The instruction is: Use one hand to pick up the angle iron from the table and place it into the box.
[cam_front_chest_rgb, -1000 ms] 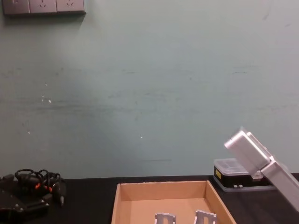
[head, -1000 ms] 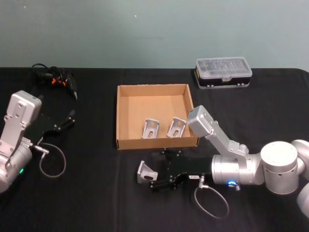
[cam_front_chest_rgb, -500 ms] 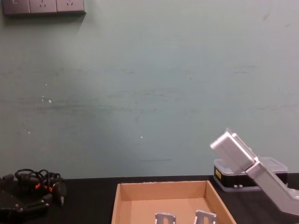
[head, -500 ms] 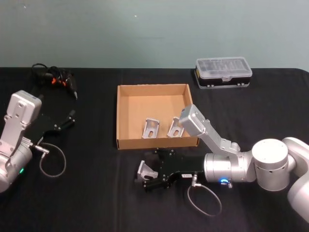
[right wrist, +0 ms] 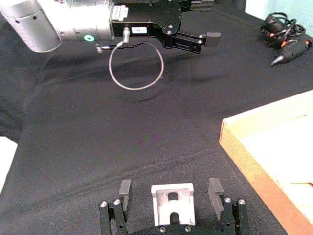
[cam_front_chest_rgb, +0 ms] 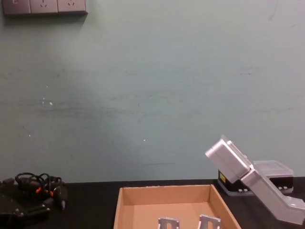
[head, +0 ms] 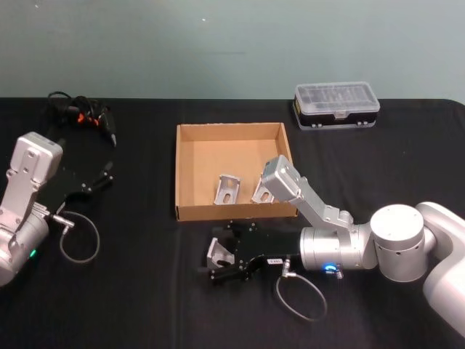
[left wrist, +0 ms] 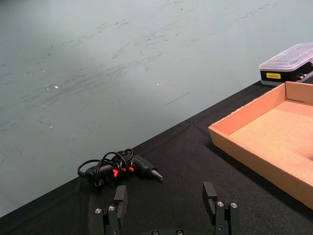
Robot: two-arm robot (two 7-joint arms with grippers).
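The right claw (right wrist: 170, 187) lies low on the table (head: 131, 298), fingers spread to either side of the angle iron (head: 219, 252) and apparently not touching it, seemingly lined up for a pinch. The iron sits just outside the box (head: 176, 171), at its 6 o'clock. The left claw (head: 93, 185) rests at 9 o'clock, fingers apart and holding nothing.

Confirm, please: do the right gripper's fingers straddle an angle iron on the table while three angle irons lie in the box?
Not quite: the head view shows two angle irons in the box, not three. The fingers of the right gripper do straddle an angle iron on the table.
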